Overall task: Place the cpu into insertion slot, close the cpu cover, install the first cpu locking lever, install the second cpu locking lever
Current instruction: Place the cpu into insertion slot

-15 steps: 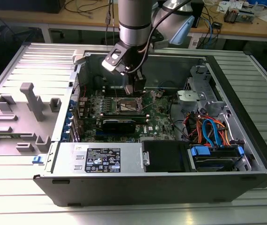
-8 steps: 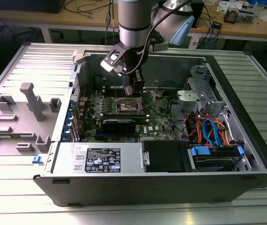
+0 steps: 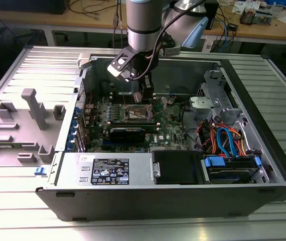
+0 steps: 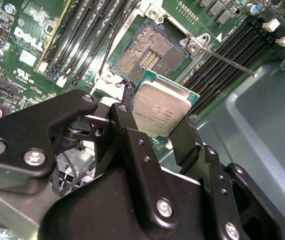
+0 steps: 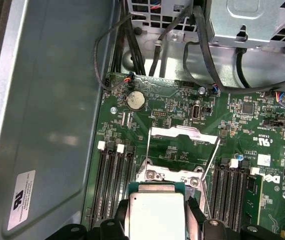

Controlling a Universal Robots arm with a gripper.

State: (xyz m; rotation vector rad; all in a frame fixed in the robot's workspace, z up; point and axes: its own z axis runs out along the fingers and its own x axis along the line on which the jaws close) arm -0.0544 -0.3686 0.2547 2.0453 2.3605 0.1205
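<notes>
Hand [image 4: 155,119]: you have it clamped on the cpu [image 4: 162,107], near the bare insertion slot [image 4: 150,52] (cpu cover [image 5: 182,131] stands open), toward the far wall of the case [image 3: 183,74].

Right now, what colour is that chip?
The cpu is dull silver; clearest in the second wrist view.

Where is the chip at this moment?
In the second wrist view, the chip is clamped in the gripper, close to the open socket, not in it.
</notes>
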